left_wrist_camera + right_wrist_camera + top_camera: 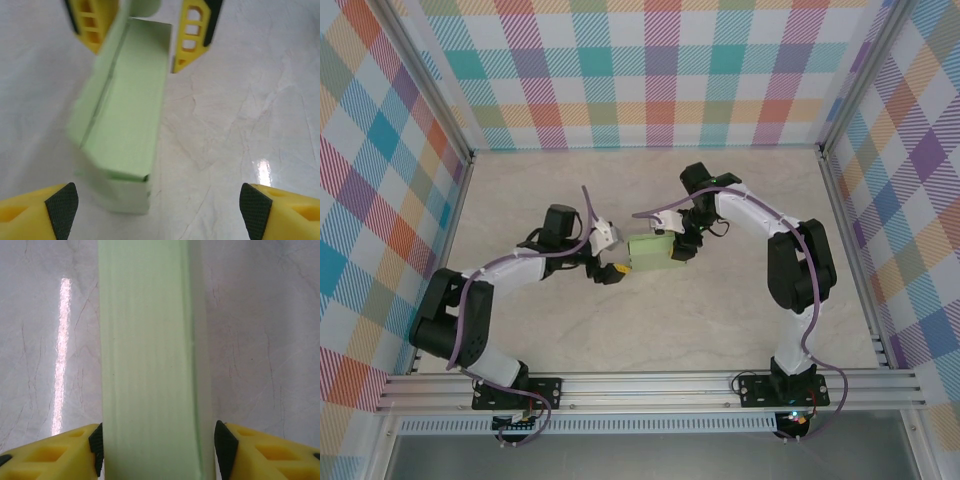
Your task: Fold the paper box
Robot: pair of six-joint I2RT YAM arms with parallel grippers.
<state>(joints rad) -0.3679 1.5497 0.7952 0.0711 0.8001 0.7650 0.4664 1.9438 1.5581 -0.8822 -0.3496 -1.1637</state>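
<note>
The paper box (649, 251) is a pale green closed rectangular box in the middle of the table, between both grippers. In the right wrist view the box (150, 355) runs straight away from the camera between the fingers of my right gripper (160, 447). The left pad (97, 445) is against the box's side, while a narrow gap shows at the right pad (221, 445). My left gripper (157, 212) stands wide open, with the box's near end (120, 150) just ahead of it, closer to its left finger and touching neither. In the top view the left gripper (612, 268) is at the box's left end and the right gripper (680, 245) at its right end.
The marbled tabletop (720, 320) is walled in by checked panels on three sides. An aluminium rail (650, 385) runs along the near edge, by the arm bases. The right gripper's yellow fingers (192, 35) straddle the box's far end in the left wrist view.
</note>
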